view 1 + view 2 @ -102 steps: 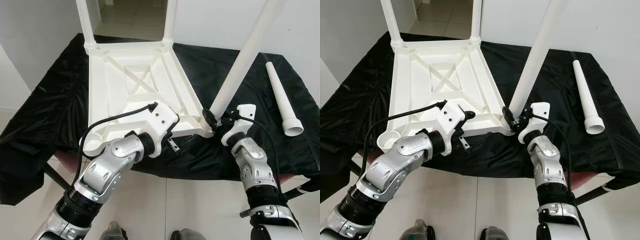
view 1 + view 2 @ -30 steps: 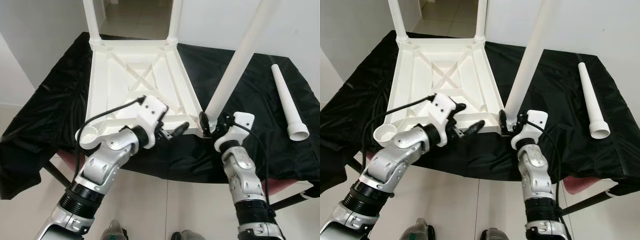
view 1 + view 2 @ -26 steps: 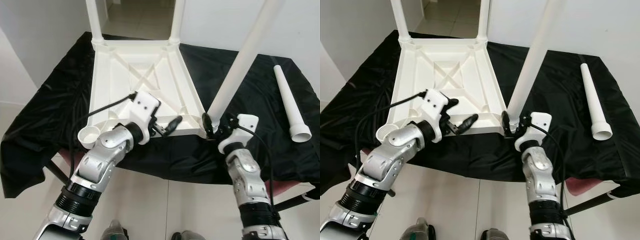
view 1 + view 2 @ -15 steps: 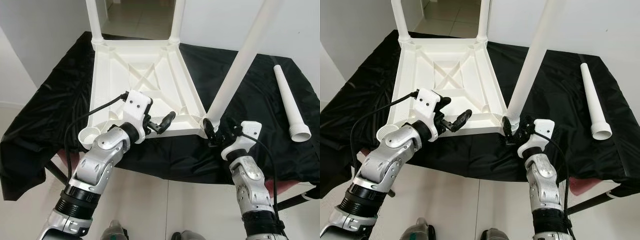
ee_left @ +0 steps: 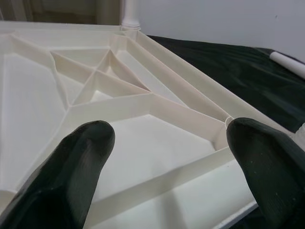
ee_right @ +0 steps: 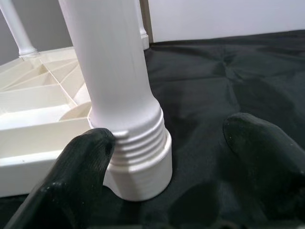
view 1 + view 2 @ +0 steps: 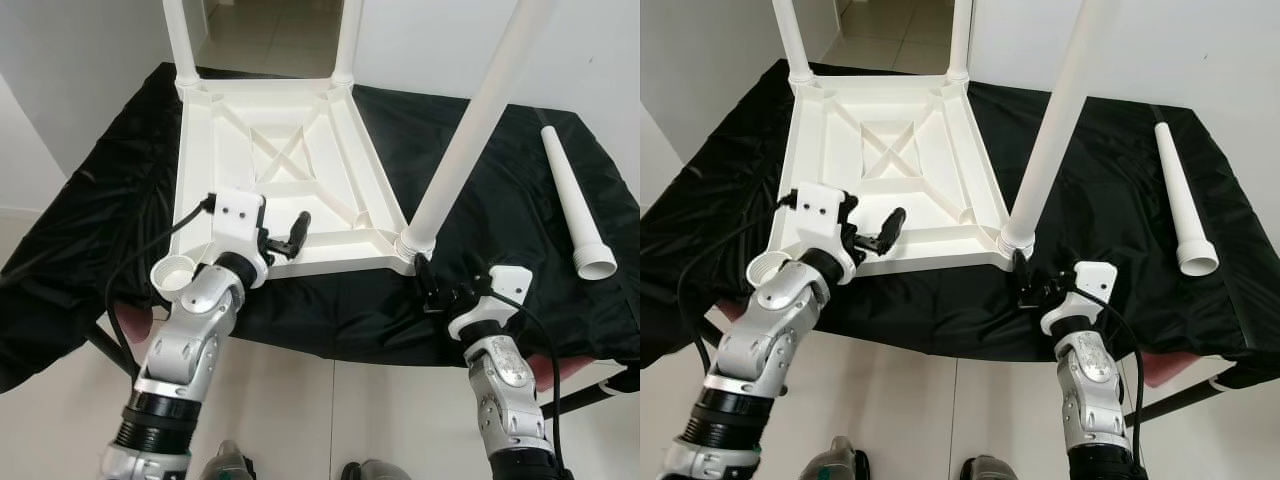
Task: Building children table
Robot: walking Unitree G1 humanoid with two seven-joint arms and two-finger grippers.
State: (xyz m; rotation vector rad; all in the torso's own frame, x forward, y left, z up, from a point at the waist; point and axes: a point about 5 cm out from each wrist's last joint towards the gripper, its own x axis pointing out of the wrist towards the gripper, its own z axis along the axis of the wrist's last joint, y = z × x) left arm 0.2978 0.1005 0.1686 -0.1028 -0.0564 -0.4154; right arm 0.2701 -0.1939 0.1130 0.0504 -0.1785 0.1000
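On the black cloth [image 7: 500, 200] I have the white tabletop [image 7: 270, 170] lying upside down, its ribbed underside up like a shallow tray with nothing in its compartments. Three legs stand in corner sockets: two at the far corners and one tall leg [image 7: 465, 140] at the near right corner. The near left socket [image 7: 175, 272] is an empty round cup. A fourth, loose leg [image 7: 575, 205] lies on the cloth well to the right.

My left gripper [image 7: 285, 240] hovers over the tabletop's near edge, fingers spread apart on nothing. My right gripper [image 7: 1030, 285] sits just in front of the tall leg's ribbed base, its fingers [image 6: 81, 176] parted, one just beside the collar.

Compared with a few seconds ago, the right gripper has let go of the leg base and backed toward me, and the left arm has swung leftward along the near edge.
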